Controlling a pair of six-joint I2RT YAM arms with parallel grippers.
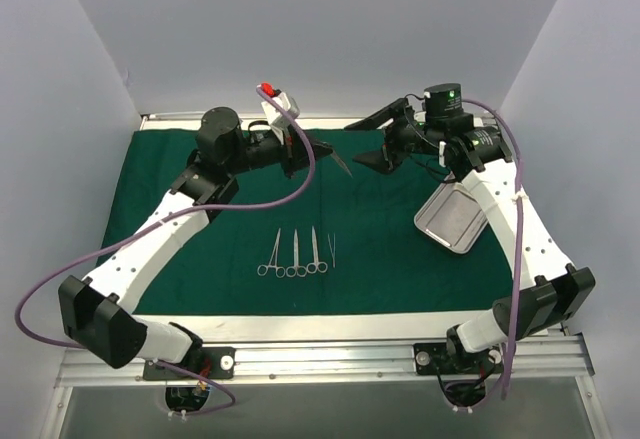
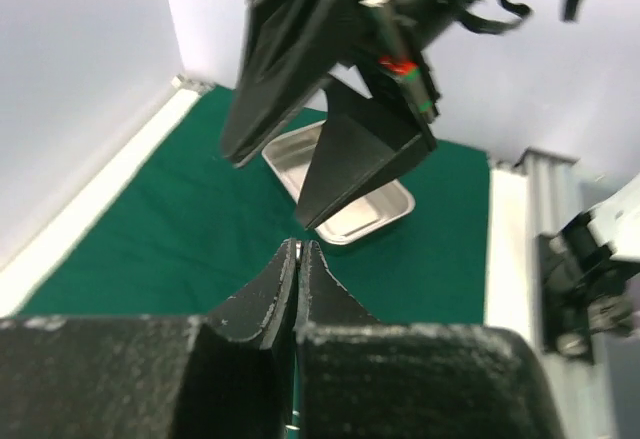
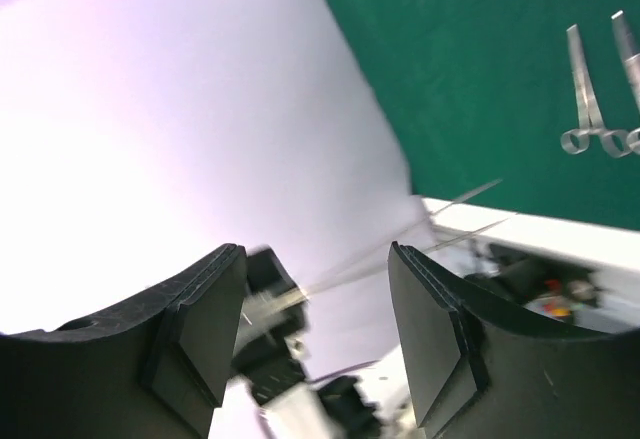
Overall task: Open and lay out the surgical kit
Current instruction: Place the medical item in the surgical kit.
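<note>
The dark green drape (image 1: pixel 380 259) lies spread flat over the table. On it, three ring-handled instruments (image 1: pixel 296 255) and one thin one (image 1: pixel 332 251) lie in a row near the middle; two of them (image 3: pixel 590 99) also show in the right wrist view. The steel tray (image 1: pixel 455 217) rests at the right and appears beyond the left fingers (image 2: pixel 340 189). My left gripper (image 1: pixel 328 152) hovers over the drape's far part, shut on a thin silver instrument (image 1: pixel 343 165) whose edge shows between the pads (image 2: pixel 290 251). My right gripper (image 1: pixel 355 146) faces it from the right, open and empty (image 3: pixel 315 249).
White walls enclose the table on three sides. A white border (image 1: pixel 330 327) frames the drape, with a metal rail (image 1: pixel 330 361) along the near edge. The two grippers hang close together in the air above the back of the drape.
</note>
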